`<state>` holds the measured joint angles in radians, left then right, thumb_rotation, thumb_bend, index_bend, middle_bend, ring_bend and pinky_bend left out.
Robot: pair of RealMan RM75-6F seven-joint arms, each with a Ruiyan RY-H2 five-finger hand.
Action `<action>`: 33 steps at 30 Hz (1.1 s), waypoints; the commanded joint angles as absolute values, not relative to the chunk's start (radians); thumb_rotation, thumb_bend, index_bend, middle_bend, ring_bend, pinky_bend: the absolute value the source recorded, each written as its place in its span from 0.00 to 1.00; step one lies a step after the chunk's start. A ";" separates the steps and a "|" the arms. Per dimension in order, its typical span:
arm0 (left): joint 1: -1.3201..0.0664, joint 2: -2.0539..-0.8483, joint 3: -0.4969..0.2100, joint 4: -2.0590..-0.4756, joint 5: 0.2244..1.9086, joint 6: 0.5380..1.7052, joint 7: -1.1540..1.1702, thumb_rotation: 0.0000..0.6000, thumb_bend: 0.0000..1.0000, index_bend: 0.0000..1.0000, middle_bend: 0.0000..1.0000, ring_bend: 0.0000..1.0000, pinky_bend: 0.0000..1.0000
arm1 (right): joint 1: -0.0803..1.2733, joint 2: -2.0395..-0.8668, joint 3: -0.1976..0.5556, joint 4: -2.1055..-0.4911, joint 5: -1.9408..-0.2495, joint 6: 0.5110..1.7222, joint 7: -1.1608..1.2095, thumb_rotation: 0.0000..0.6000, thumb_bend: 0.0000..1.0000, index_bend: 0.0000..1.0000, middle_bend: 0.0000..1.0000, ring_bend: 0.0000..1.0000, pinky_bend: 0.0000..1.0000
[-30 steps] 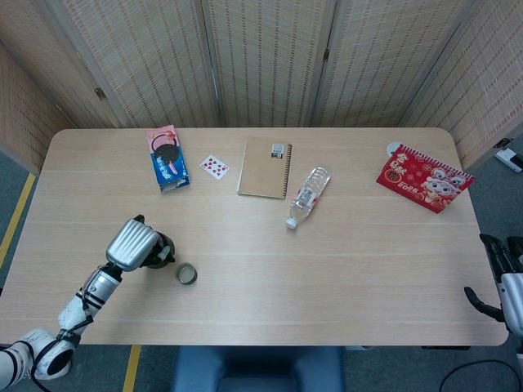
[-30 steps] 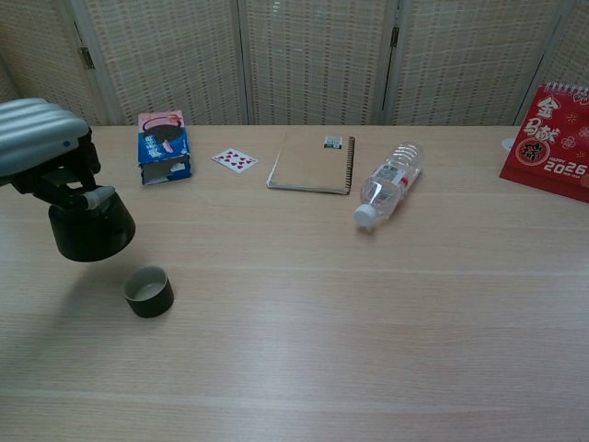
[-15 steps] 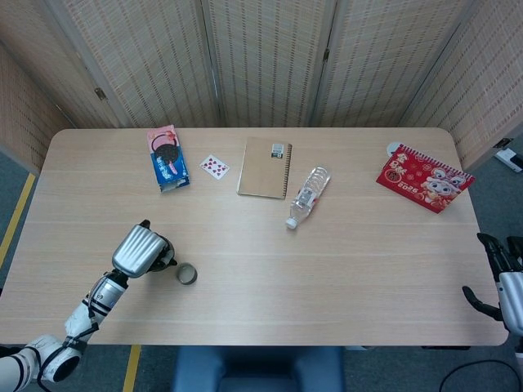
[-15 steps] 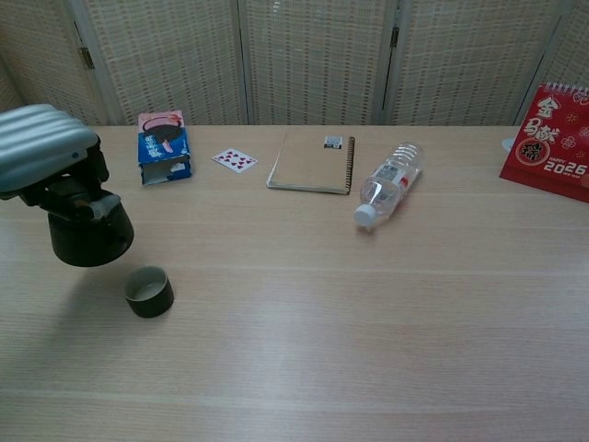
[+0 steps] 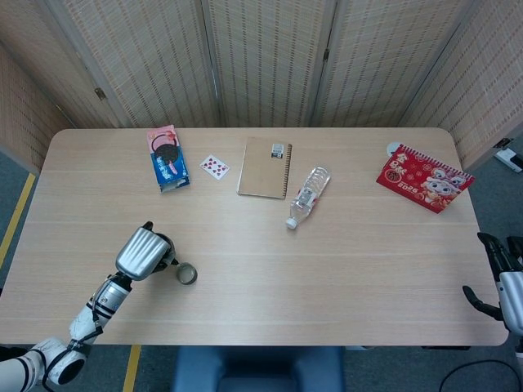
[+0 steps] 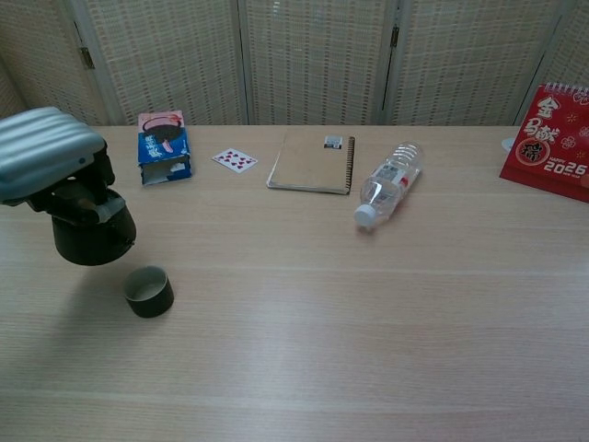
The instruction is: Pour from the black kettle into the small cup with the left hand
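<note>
- Holding the kettle (image 6: 90,235) is the left robot hand (image 6: 48,152), at the far left of the bench (image 6: 368,322). Its fingers are wrapped round the top of the kettle, and the kettle hangs in the air, just above the bench.
- The kettle is black and looks hard and smooth. I think it could be heavy if it is full, and a bit slippery. The top, where the robot hand has it, looks like the best place to hold, because then it can tip.
- The cup (image 6: 149,291) stands on the bench just to the right of the kettle and a little nearer the robot. They are close but not touching. It is small and open at the top, and I cannot see anything in it.
- The cup looks light, so a bump from the kettle could knock it over. The pour should be slow, I think.
- Farther back lie a snack pack (image 5: 167,158), a playing card (image 5: 214,167), a notebook (image 5: 265,167) and a bottle (image 5: 307,195) on its side.
- At the far right stands a red calendar (image 5: 423,178).
- The right robot hand (image 5: 500,278) is off the right edge of the bench. Its fingers are apart and it holds nothing.
</note>
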<state>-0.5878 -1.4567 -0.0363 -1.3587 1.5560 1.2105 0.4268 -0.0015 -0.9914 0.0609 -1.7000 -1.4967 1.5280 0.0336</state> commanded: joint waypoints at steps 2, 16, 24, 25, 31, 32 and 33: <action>-0.583 -1.463 -0.033 -1.359 1.567 1.219 0.457 0.85 0.52 1.00 1.00 0.92 0.53 | -0.001 -0.992 0.061 -1.699 -1.498 1.528 0.034 1.00 0.29 0.03 0.15 0.27 0.00; -0.573 -1.473 -0.029 -1.363 1.593 1.239 0.528 0.87 0.52 1.00 1.00 0.93 0.53 | -0.002 -0.992 0.059 -1.699 -1.498 1.530 0.035 1.00 0.29 0.03 0.16 0.27 0.00; -0.570 -1.475 -0.031 -1.356 1.603 1.244 0.536 0.87 0.52 1.00 1.00 0.93 0.53 | -0.002 -0.993 0.059 -1.698 -1.498 1.530 0.036 1.00 0.29 0.03 0.16 0.27 0.00; -0.570 -1.474 -0.031 -1.356 1.603 1.244 0.537 0.87 0.52 1.00 1.00 0.93 0.53 | -0.002 -0.993 0.059 -1.698 -1.498 1.530 0.036 1.00 0.29 0.03 0.16 0.27 0.00; -0.570 -1.476 -0.031 -1.349 1.612 1.246 0.544 0.89 0.52 1.00 1.00 0.93 0.53 | -0.002 -0.993 0.059 -1.696 -1.497 1.529 0.037 1.00 0.29 0.03 0.16 0.27 0.00; -0.570 -1.477 -0.031 -1.346 1.614 1.247 0.548 0.89 0.52 1.00 1.00 0.93 0.53 | -0.001 -0.993 0.058 -1.696 -1.497 1.528 0.037 1.00 0.29 0.03 0.16 0.27 0.00; -0.570 -1.477 -0.031 -1.344 1.615 1.247 0.551 0.89 0.52 1.00 1.00 0.93 0.53 | -0.001 -0.993 0.058 -1.696 -1.497 1.528 0.037 1.00 0.29 0.03 0.16 0.27 0.00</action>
<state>-0.5698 -1.4764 -0.0313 -1.3459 1.6138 1.2462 0.5488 -0.0012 -0.9932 0.0584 -1.6961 -1.4969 1.5282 0.0367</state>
